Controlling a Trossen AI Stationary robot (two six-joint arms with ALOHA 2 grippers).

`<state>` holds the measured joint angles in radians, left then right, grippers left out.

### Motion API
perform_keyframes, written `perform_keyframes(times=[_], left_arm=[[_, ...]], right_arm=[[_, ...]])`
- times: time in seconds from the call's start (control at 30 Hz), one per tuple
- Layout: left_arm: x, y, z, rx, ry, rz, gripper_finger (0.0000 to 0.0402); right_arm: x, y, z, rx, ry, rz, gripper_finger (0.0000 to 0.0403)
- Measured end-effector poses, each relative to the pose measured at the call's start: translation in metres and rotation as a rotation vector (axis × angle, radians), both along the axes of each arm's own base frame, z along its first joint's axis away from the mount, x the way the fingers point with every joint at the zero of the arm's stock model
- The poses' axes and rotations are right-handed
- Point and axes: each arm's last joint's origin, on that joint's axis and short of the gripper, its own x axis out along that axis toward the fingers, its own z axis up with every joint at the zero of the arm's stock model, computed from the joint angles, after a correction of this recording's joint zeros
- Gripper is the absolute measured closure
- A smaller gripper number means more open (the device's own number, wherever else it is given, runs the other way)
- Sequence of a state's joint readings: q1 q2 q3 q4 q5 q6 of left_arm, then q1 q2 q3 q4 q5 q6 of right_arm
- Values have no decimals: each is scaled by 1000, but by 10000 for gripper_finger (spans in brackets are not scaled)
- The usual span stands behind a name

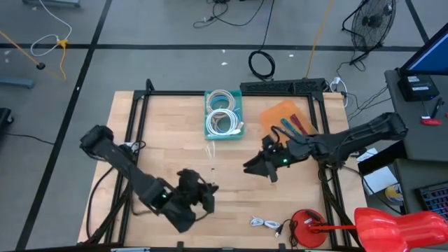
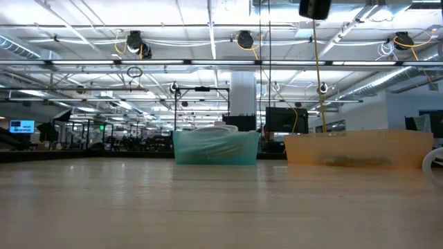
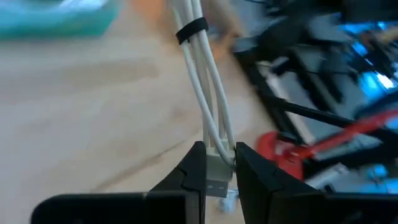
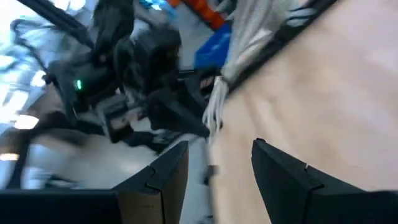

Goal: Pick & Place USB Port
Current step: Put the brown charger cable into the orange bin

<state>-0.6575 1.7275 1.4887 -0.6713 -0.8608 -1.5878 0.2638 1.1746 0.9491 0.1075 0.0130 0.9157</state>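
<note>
From overhead I have the left gripper (image 1: 205, 198) raised over the near-middle part of the wooden table (image 1: 175, 140), but that view hides what is between its fingers. My left wrist camera settles it: the jaws are pinched nearly together on the plug end of a white USB cable (image 3: 208, 118), whose bundled strands, bound by a black tie, run away from the fingers (image 3: 194, 171) above the tabletop.

Moving right, a teal bin (image 1: 224, 113) holding coiled white cables sits toward the far edge at the middle of the table. The low view shows it as a pale green box (image 2: 216, 147) with an orange tray (image 2: 356, 147) to its right, and neither arm appears there at all. From above, that orange tray (image 1: 283, 115) lies just right of the bin with some tools on it.

A second small white cable (image 1: 266, 224) lies near the near edge, right of centre, next to a red round object (image 1: 308, 227) I cannot identify with confidence.

The right gripper (image 1: 260, 168) hangs over the middle of the table, right of centre. Its wrist view shows the two fingers (image 4: 168, 171) spread well apart with nothing between them, looking toward the other arm.
</note>
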Motion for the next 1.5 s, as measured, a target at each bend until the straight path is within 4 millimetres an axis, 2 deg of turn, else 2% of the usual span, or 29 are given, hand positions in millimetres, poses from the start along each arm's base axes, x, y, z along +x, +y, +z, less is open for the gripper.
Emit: perform_keyframes(times=[0.2, 0.3, 0.4, 0.73, 1.17, 1.37, 1.5], left_arm=[[19, 20, 58, 162, -112, -133, 348], [27, 26, 71, 172, -160, -163, 348], [31, 28, 70, 173, -155, -179, 348], [31, 24, 70, 135, -156, -236, 348], [48, 12, 44, 110, -123, -272, 348], [48, 17, 50, 151, -144, -227, 348], [49, 20, 52, 113, -146, -274, 348]], right_arm=[[23, 10, 2, 104, -171, 72, 234], [30, 14, 3, 94, -263, 80, 234], [33, 17, 5, 104, -317, 86, 234], [34, 16, 4, 63, -324, 28, 234], [35, 14, 3, 67, -317, -23, 235], [35, 14, 2, 64, -300, -19, 267], [35, 14, 1, 64, -299, -18, 303]])
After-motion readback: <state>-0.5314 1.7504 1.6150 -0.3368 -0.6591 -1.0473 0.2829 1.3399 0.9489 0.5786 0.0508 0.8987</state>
